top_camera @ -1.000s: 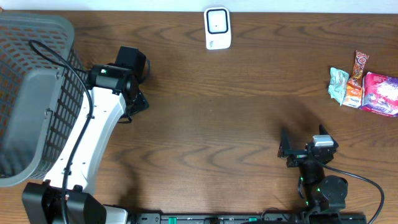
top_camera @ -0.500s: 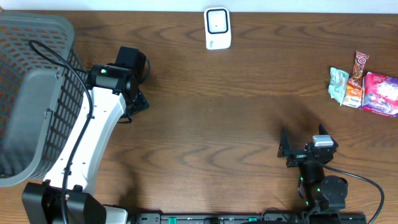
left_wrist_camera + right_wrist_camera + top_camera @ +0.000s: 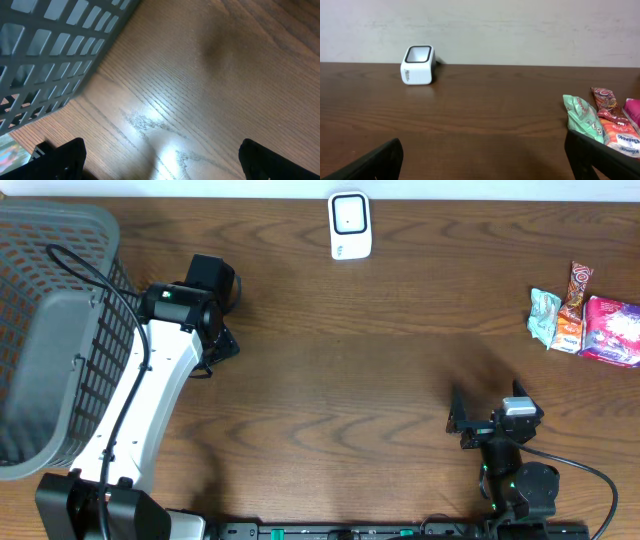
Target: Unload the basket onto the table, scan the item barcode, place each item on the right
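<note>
Four snack packets lie at the table's right edge: a mint-green one (image 3: 543, 316) (image 3: 583, 119), a brown one, an orange-and-white one (image 3: 572, 307) (image 3: 612, 121) and a pink one (image 3: 611, 329) (image 3: 633, 111). A white barcode scanner (image 3: 350, 225) (image 3: 418, 64) stands at the far middle edge. My right gripper (image 3: 488, 412) (image 3: 482, 162) hovers open near the front right, facing the scanner, nothing between its fingers. Beside the basket, my left gripper (image 3: 222, 320) (image 3: 161, 160) is open over bare wood, holding nothing.
A grey plastic basket (image 3: 50, 330) (image 3: 55, 55) fills the left side, with the left arm's white link alongside it. A black cable (image 3: 95, 275) runs over the basket rim. The table is dark brown wood (image 3: 380, 370).
</note>
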`<action>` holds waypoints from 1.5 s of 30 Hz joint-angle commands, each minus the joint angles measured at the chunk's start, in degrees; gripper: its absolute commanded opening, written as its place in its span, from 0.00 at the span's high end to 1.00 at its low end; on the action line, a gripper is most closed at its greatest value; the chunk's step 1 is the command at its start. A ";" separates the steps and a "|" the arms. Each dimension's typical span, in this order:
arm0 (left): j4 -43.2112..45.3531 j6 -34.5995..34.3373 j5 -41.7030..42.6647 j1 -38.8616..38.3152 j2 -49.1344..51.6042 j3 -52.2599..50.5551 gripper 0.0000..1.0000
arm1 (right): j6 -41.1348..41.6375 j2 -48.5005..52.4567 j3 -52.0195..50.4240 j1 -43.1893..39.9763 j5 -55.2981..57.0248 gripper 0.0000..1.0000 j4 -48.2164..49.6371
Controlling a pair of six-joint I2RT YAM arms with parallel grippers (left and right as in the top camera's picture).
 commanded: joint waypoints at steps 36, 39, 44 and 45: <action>-0.63 -0.50 -1.11 0.13 -4.83 -0.02 0.02 | -0.44 -0.37 -0.04 -0.09 -0.28 0.01 -0.22; -0.61 -0.50 -1.14 0.15 -6.56 -0.79 0.02 | -0.44 -0.37 -0.04 -0.09 -0.28 0.01 -0.22; 1.42 -0.46 -1.16 0.15 -9.77 -4.46 0.02 | -0.44 -0.37 -0.04 -0.09 -0.31 0.01 -0.22; 2.75 -0.28 -1.16 0.15 -10.49 -5.66 0.02 | -0.44 -0.37 -0.04 -0.09 -0.28 0.01 -0.22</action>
